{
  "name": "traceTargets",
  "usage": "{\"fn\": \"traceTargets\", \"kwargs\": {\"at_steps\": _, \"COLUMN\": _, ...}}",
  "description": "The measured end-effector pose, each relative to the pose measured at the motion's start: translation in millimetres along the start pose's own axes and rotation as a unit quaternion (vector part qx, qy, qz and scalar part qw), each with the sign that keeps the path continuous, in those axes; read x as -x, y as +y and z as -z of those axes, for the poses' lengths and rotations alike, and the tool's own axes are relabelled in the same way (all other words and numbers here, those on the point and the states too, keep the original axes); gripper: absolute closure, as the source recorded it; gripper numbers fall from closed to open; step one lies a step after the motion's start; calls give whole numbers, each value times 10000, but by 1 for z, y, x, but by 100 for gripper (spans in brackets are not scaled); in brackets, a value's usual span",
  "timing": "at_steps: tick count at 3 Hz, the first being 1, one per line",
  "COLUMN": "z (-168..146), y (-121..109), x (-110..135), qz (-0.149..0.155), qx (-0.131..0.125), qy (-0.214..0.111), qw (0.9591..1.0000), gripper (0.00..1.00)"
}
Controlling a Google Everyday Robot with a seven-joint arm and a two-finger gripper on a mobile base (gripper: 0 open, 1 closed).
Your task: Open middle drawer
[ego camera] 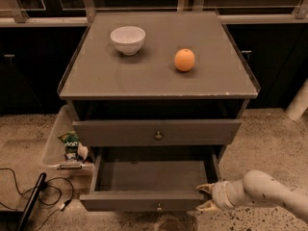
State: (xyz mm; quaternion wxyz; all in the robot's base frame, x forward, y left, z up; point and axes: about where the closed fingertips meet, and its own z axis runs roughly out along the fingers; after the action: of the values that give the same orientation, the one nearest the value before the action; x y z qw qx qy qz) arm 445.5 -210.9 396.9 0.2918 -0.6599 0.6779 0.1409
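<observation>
The middle drawer (144, 200) of the grey cabinet is pulled far out. Its shallow grey box is empty, and a small brass knob (159, 207) sits on its front panel. The drawer above it (157, 131), also with a brass knob, is shut. The lowest drawer is hidden beneath the open one. My gripper (204, 197) reaches in from the lower right on a white arm (262, 192). It sits at the right end of the open drawer's front panel, well to the right of the knob. Its fingers are spread apart and hold nothing.
A white bowl (128, 39) and an orange (185, 60) stand on the cabinet top (96, 76). A clear bin (54, 143) with a green packet (71, 141) sits on the floor to the left, beside black cables (29, 196). Dark cabinets line the back wall.
</observation>
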Motion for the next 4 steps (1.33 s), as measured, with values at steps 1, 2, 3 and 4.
{"fn": "traceTargets", "kwargs": {"at_steps": 1, "z": 0, "y": 17, "x": -4, "qz": -112, "qx": 15, "qy": -143, "qw": 9998, "gripper": 72}}
{"fn": "traceTargets", "kwargs": {"at_steps": 2, "z": 2, "y": 14, "x": -3, "qz": -112, "qx": 15, "qy": -143, "qw": 9998, "gripper": 95}}
{"fn": "traceTargets", "kwargs": {"at_steps": 3, "z": 3, "y": 15, "x": -3, "qz": -119, "qx": 4, "qy": -150, "qw": 9998, "gripper": 100}}
{"fn": "traceTargets", "kwargs": {"at_steps": 4, "z": 7, "y": 15, "x": 2, "qz": -64, "qx": -22, "qy": -177, "qw": 9998, "gripper": 100}}
